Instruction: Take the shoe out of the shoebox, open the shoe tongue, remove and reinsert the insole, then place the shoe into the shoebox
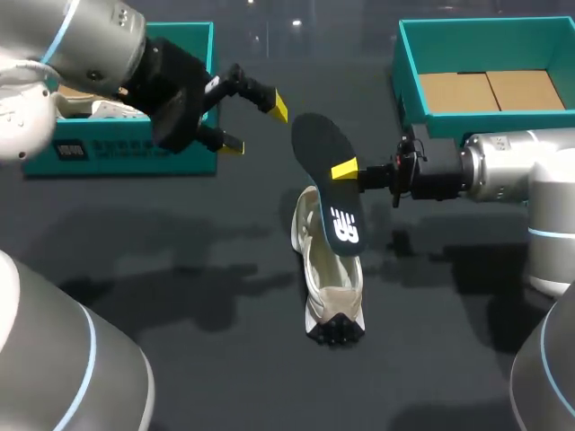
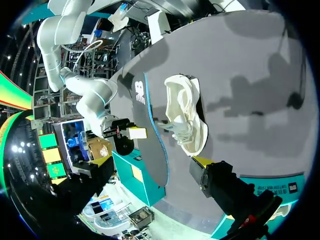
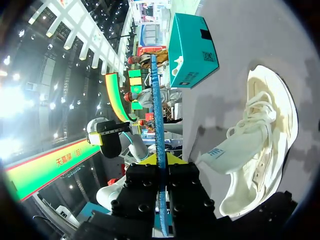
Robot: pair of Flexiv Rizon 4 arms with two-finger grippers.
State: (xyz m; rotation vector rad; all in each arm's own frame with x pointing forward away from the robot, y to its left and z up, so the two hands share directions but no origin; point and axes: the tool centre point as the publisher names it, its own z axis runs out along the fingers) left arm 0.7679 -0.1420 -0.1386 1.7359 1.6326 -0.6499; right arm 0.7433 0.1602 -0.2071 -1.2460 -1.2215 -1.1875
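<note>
Right gripper (image 1: 347, 169): clenched on the insole (image 1: 328, 184), one yellow tip on its dark face; in the right wrist view the insole (image 3: 158, 125) stands edge-on between the fingers of this gripper (image 3: 161, 167).
Left gripper (image 1: 256, 126): released, fingers spread wide with nothing between them, held over the table (image 1: 135, 269) just in front of the left shoebox (image 1: 135, 151).
Insole position: lifted off the table, logo end down, over the far end of the shoe (image 1: 331, 283).
Shoe: lies on the table between the two boxes, apart from both; the end with the dark tread points to the near edge.
Open room: bare dark table on both sides of the shoe and toward the near edge; a gap separates the left gripper's nearer tip from the insole's top edge.
Edges: the right shoebox (image 1: 409, 67) sits at the far right, its near wall just beside the right arm's wrist.
Hidden: the insole covers the shoe's far end in the head view; whether the two touch cannot be told.
Cut off: the left arm covers much of the left shoebox; a pale second shoe (image 1: 108, 109) shows inside it only in part.
Left wrist view: the insole (image 2: 150, 135) stands ahead of the open gripper (image 2: 152, 161), the shoe (image 2: 186, 112) beyond it.
Right wrist view: the shoe (image 3: 262, 145) beside the gripper, its tongue pulled outward.
</note>
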